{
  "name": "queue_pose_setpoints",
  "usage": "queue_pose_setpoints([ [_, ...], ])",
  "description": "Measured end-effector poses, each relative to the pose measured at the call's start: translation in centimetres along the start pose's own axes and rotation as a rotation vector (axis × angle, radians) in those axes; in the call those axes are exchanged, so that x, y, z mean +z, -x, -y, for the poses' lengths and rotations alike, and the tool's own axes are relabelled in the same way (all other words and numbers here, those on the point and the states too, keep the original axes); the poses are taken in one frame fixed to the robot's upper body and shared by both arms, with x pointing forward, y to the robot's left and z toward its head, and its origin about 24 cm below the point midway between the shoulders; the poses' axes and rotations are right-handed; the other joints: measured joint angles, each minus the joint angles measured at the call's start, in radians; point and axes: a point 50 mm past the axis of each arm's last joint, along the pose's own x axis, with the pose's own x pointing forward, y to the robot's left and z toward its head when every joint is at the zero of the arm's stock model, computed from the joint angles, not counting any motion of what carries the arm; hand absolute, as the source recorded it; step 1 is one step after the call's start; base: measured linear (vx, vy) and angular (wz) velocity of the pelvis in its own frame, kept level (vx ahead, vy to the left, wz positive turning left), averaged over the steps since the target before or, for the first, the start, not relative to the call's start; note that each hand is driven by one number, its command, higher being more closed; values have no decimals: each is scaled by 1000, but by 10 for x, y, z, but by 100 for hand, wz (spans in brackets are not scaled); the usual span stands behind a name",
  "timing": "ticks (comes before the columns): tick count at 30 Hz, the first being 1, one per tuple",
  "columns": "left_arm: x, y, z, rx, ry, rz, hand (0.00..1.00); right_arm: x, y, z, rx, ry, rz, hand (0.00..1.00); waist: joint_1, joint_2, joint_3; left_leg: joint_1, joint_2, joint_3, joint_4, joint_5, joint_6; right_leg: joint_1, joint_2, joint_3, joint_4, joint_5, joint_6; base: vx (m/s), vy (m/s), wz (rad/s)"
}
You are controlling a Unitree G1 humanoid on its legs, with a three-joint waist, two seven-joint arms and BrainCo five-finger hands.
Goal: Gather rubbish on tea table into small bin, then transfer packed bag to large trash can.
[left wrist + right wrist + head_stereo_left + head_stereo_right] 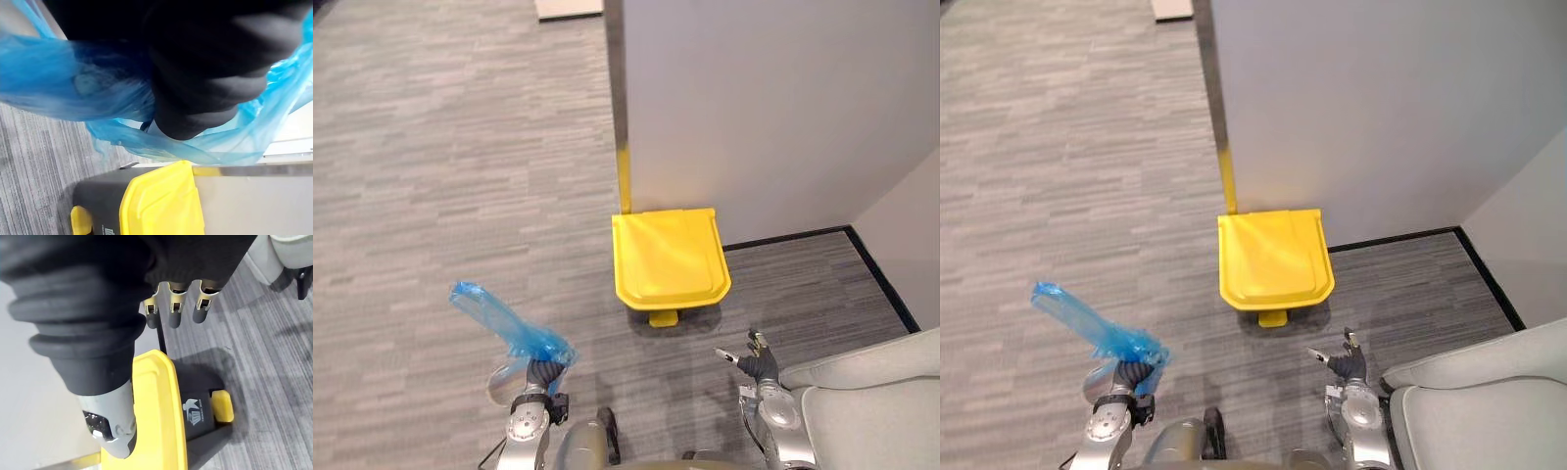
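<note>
Bag [504, 323] contents were hidden by blue plastic clenched in the left robot hand [541, 375]. Right robot hand [754, 364] hung loose, empty.

Corner of a carpeted office or lounge.

Grey striped carpet [431, 176] covers the whole floor, the hard-wearing sort found in workplaces rather than homes. A plain pale wall [773, 108] rises from it with a black skirting [783, 238] along its foot, and a metal strip [615, 78] caps its outer corner. A dark pedal bin [668, 257] with a yellow lid stands against the wall, and a pale grey upholstered seat [871, 411] sits near it.
</note>
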Motion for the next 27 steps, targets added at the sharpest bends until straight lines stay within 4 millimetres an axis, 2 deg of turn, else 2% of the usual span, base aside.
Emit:
queue_pose_setpoints([
  [1,-4,0,0,-4,-5,-17,100,-2,-1,-1,4,13,-11,0,-3,-8,-2,27,-12,16,-29,-1,1,-51,-21,4,120,-8,18,166,69,-28],
  [2,-7,1,1,-6,-8,-29,100,-9,0,1,3,23,-37,0,-10,-16,0,68,-35,25,-63,-2,4,-101,-50,0,245,11,47,169,63,-18],
  [3,-7,1,1,-9,-8,-31,100,-11,1,1,3,26,-48,0,-17,-16,0,81,-38,24,-73,-4,6,-116,-59,-7,288,27,52,197,71,-3],
  [4,-8,2,2,-10,-9,-34,100,-15,2,2,2,28,-63,0,-29,-14,0,95,-37,20,-79,-8,11,-136,-63,-16,342,47,43,190,40,13],
  [5,-8,1,2,-14,-12,-31,100,-19,4,2,5,31,-75,0,-34,-11,2,118,-34,13,-93,-12,15,-153,-60,-14,378,-11,9,190,15,13],
  [6,-7,1,2,-11,-9,-29,100,-19,4,1,7,31,-75,0,-32,-9,1,119,-32,9,-95,-13,14,-168,-58,-14,381,-41,-1,178,-64,11],
  [7,-3,-3,0,-9,-17,-17,100,-16,3,1,7,33,-68,0,-32,-11,0,119,-15,-16,-96,-14,12,-206,-24,-15,362,-84,-23,154,-131,22],
  [8,-1,-8,0,-8,-19,-14,100,-16,2,4,3,40,-65,0,-36,14,15,119,18,-42,-89,-13,11,-235,33,-9,272,-90,-36,150,-152,29],
  [9,-1,-9,0,-9,-19,-19,100,-14,1,5,1,43,-60,0,-36,12,13,119,27,-52,-83,-12,8,-239,51,-2,204,-85,-40,149,-138,43],
  [10,-1,-10,-5,-1,-34,-19,100,-18,3,7,-3,44,-69,0,-35,-15,5,121,-1,-74,-65,-9,-3,-223,55,8,-1,49,-53,198,-133,44],
  [11,-3,-11,-3,-7,-31,-26,100,-22,5,10,-8,51,-83,0,-36,-24,7,129,-13,-95,-53,-21,-21,-220,43,10,-17,109,-62,228,-123,51],
  [12,-7,-10,7,-24,-4,-50,100,-27,4,16,-18,68,-106,0,-44,11,-2,136,10,-119,-50,-23,-32,-189,58,-7,-28,120,-75,271,-139,25],
  [14,-11,-6,15,-33,22,-61,100,-24,2,22,-33,73,-98,0,-33,36,-20,140,22,-149,-80,-22,-36,-167,78,-8,-77,122,-79,191,-111,-2],
  [15,-11,-6,17,-36,29,-62,100,-22,1,27,-50,71,-93,0,-36,44,-24,154,32,-166,-116,-7,-56,-156,91,-16,-106,126,-84,96,-70,3],
  [21,-11,-7,17,-39,23,-61,100,-30,4,30,-67,54,-123,0,-33,40,-27,184,33,-200,-143,7,-70,-67,96,-45,-221,171,-80,48,4,16],
  [27,-18,-7,4,-24,-20,-88,100,-33,4,28,-68,34,-136,0,-29,25,-30,166,-14,-229,-143,37,-53,0,63,-67,-367,259,-55,-39,78,16],
])
